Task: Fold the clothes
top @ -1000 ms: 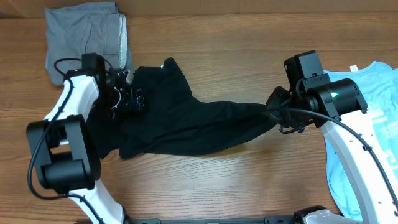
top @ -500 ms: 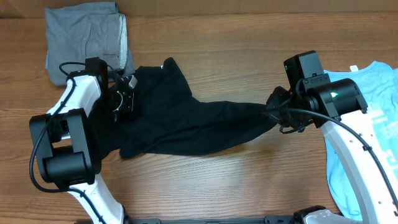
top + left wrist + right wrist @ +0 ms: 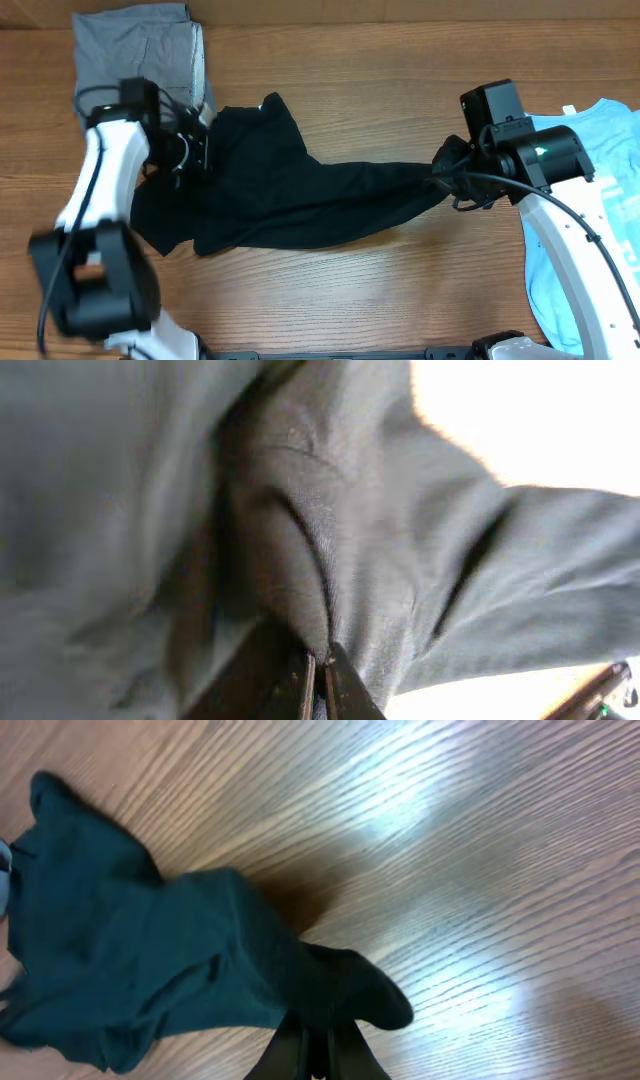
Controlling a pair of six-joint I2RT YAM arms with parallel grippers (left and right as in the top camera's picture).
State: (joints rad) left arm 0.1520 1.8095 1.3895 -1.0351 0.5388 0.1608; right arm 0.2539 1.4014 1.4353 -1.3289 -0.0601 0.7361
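While both pincers grip cloth, the holding is listed thus. Item one: black T-shirt (image 3: 300,195), in the middle of the wooden table (image 3: 380,60), crumpled at its left end and drawn into a narrow twisted band toward the right. Left gripper (image 3: 195,150): pressed together on a ridge of black fabric at the shirt's left end, the fold nipped between the tips in the wrist view. Right gripper (image 3: 445,178): likewise closed, pinching the bunched right end high over the wood. Item two: grey garment (image 3: 140,55), folded at the far left corner, just beside the black shirt. Item three: light-blue T-shirt (image 3: 610,200), flat at the right edge, partly under the right arm. Step judged in hand — opening the black shirt out flat before any fold. Handling note: raise both ends together and draw them apart evenly so the twist unwinds; keep the left end from dragging over the grey garment, then lower the cloth without slack.
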